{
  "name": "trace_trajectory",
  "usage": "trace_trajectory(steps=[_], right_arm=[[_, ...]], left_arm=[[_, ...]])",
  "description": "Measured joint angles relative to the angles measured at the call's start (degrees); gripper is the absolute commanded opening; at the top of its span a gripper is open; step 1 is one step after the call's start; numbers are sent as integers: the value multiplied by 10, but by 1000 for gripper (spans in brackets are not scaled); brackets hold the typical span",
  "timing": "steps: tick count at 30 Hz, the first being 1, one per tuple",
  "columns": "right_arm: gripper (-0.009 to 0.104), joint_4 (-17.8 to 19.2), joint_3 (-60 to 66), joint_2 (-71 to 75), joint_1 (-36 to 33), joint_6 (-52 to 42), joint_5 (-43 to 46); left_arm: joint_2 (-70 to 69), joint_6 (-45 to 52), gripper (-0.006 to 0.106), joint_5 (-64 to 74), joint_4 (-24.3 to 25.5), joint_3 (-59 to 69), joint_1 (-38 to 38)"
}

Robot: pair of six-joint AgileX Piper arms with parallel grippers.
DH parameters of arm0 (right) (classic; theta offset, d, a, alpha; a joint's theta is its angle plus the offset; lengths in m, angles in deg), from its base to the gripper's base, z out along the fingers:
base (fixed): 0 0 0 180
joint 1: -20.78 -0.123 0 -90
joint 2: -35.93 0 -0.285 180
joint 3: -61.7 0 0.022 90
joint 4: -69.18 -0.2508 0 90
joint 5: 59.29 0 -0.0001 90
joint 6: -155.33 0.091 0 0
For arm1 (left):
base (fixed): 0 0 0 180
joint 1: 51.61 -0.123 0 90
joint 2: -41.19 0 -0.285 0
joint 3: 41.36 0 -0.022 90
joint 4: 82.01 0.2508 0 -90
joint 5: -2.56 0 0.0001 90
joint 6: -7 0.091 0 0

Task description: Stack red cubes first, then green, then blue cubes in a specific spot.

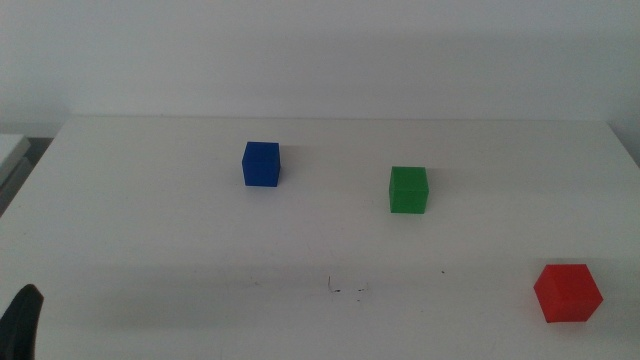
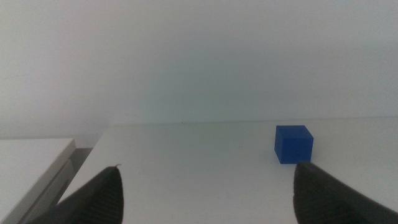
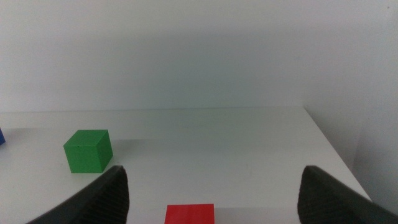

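Note:
Three cubes stand apart on the white table. The red cube (image 1: 568,292) sits near the front right, and it also shows as the red cube (image 3: 189,213) between and ahead of my right gripper (image 3: 211,180), which is open and empty. The green cube (image 1: 408,189) stands mid-right, seen too as the green cube (image 3: 88,150). The blue cube (image 1: 261,163) is at the back centre-left, the same blue cube (image 2: 293,144) ahead of my open, empty left gripper (image 2: 208,177). The spot with tiny dark scuff marks (image 1: 345,289) lies at front centre. Only a dark tip of the left gripper (image 1: 22,320) shows at the bottom left.
The table's back edge (image 1: 340,120) meets a plain white wall. A lower white surface (image 2: 28,165) lies beyond the table's left edge. The table's right edge (image 3: 333,149) runs close to the red cube's side.

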Motion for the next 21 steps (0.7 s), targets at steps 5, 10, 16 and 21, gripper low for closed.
trace_trajectory(steps=[5,10,16,21], right_arm=[[93,0,-8,0,0,19,-5],[93,0,-106,-71,0,67,-42],[93,-24,-292,-251,0,80,-279],[93,-25,-381,-355,0,72,-423]], left_arm=[[0,0,94,0,0,0,0],[0,0,94,0,0,0,0],[0,0,94,0,0,0,0],[0,0,94,0,0,0,0]])
